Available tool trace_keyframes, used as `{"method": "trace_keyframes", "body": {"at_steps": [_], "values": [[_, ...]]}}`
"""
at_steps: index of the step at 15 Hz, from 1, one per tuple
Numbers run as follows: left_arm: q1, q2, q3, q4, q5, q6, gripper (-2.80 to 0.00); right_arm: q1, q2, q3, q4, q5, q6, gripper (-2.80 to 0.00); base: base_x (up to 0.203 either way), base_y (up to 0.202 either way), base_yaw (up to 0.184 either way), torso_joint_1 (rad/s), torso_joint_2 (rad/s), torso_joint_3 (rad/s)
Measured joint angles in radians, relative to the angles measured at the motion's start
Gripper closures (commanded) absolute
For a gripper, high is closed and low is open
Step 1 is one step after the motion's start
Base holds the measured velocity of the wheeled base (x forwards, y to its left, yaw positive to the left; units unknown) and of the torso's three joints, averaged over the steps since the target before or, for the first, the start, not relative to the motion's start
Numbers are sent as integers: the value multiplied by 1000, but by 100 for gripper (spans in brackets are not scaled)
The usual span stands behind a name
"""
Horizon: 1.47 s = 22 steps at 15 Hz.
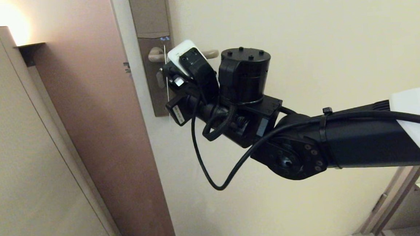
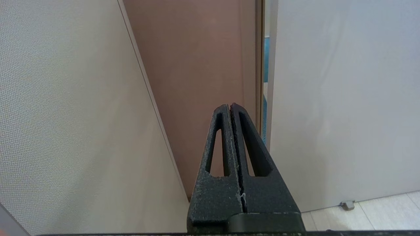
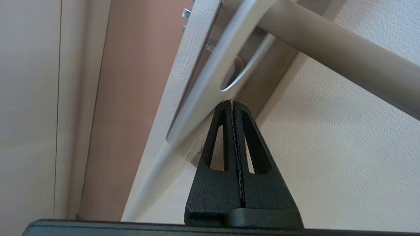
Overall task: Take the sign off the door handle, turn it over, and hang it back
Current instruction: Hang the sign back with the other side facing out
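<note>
At right tool (image 3: pixel 232 104) tips, sign (image 3: pixel 197 105) edge-on

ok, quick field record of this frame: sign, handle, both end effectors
sign: hanging on the door handle, seen edge-on, printed faces not readable
door handle: horizontal lever on the lock plate, passing through the sign's hole
right end effector: raised to the handle, fingers together, tips at the sign just under its hole
left end effector: shut, holding nothing, away from the handle, pointing at the door edge
</note>
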Motion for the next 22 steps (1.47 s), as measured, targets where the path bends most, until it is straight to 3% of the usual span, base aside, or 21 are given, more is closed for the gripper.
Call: {"method": "trace_keyframes", "body": {"at_steps": [22], "values": [[0, 0, 0, 0, 0, 0, 0, 44, -66, 69, -1, 4, 4, 0, 0, 0, 0, 0, 0, 0]]}}
